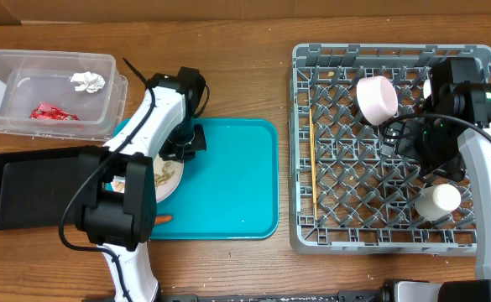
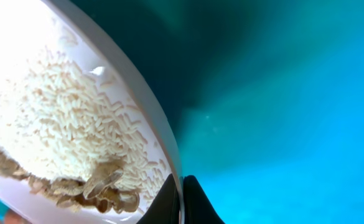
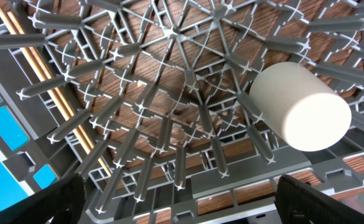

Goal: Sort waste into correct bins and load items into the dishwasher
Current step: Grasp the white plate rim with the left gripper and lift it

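Observation:
The white plate (image 1: 168,178) lies on the left of the teal tray (image 1: 237,184), partly under my left arm. It carries white rice (image 2: 70,124) and beige nut scraps (image 2: 104,183). My left gripper (image 2: 182,200) is shut on the plate's rim (image 2: 163,124). An orange carrot (image 1: 165,219) lies at the tray's front edge. The clear tub (image 1: 52,63) holds the foil ball (image 1: 87,81) and red sauce packet (image 1: 52,112). The grey dish rack (image 1: 337,235) holds a pale pink bowl (image 1: 376,98), the cup (image 1: 439,200) and chopsticks (image 1: 312,159). My right gripper (image 3: 182,202) is open above the rack (image 3: 169,112), near the cup (image 3: 301,115).
The flat black tray (image 1: 35,184) lies left of the teal tray, below the clear tub. The chopsticks also show in the right wrist view (image 3: 42,74) along the rack's left side. My right arm (image 1: 488,168) covers the rack's right part.

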Robot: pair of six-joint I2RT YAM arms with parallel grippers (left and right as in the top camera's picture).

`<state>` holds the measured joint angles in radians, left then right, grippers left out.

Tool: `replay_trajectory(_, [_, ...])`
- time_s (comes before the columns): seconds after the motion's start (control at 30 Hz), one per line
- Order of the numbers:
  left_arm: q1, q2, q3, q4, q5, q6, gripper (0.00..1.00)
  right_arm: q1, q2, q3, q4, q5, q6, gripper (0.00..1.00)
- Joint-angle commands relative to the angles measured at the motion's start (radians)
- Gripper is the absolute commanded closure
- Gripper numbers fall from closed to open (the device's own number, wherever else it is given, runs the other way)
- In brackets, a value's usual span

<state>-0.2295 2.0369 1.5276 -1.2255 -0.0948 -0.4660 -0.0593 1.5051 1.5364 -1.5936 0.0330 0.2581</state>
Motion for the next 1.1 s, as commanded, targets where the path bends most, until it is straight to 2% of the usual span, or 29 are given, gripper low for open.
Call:
replay_trajectory(0.0, [-0.001, 0.016, 0.057, -0.039, -0.037, -0.014, 0.96, -0.004, -0.022, -0.006, 0.003, -0.001, 0.004, 0.0])
replay_trajectory(0.43, [-0.001, 0.016, 0.098, -0.135, -0.073, -0.031, 0.96, -0.004, -0.023, -0.006, -0.002, -0.001, 0.004, 0.0])
replay_trajectory(0.93, [0.02, 0.011, 0.264, -0.286, -0.121, -0.028, 0.96, -0.004, -0.023, -0.006, -0.006, 0.0, 0.0, 0.0])
replay_trajectory(1.07, [0.074, -0.004, 0.265, -0.299, -0.08, 0.031, 0.96, -0.004, -0.022, -0.006, -0.009, 0.004, 0.0, 0.0])
